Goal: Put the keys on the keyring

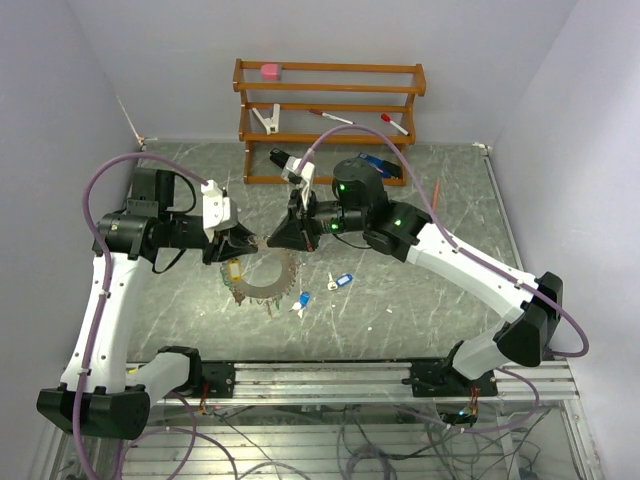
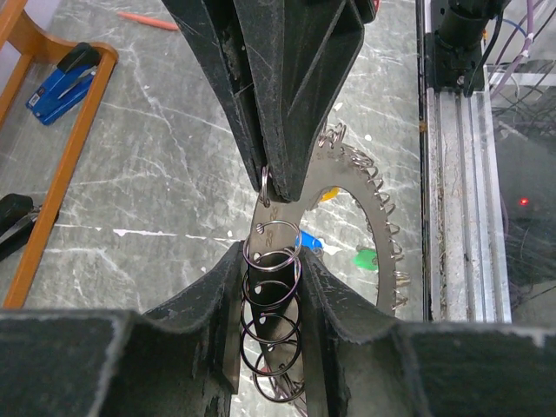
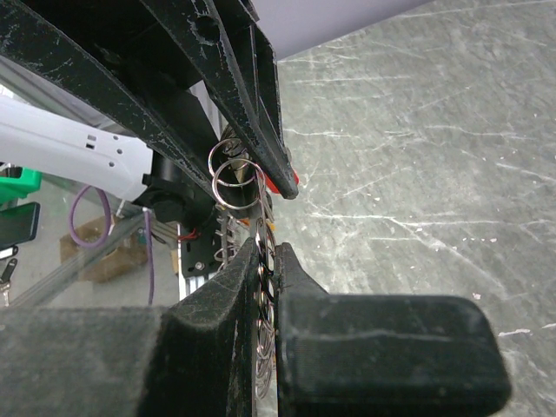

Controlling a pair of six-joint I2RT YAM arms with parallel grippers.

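Observation:
The keyring, a grey toothed ring hung with small split rings, hangs in the air above the table. My left gripper and right gripper meet on its far edge. In the left wrist view my fingers close on the ring's band and its split rings, and the right gripper pinches it from above. In the right wrist view the ring stands edge-on between my shut fingers. A yellow-tagged key shows at the ring's left band. Two blue-tagged keys lie loose to its right. A green tag shows through the ring.
A wooden rack stands at the back with a pink eraser, a clip and pens. A blue stapler lies under its right end and shows in the left wrist view. An orange pencil lies at the right. The metal rail runs along the front.

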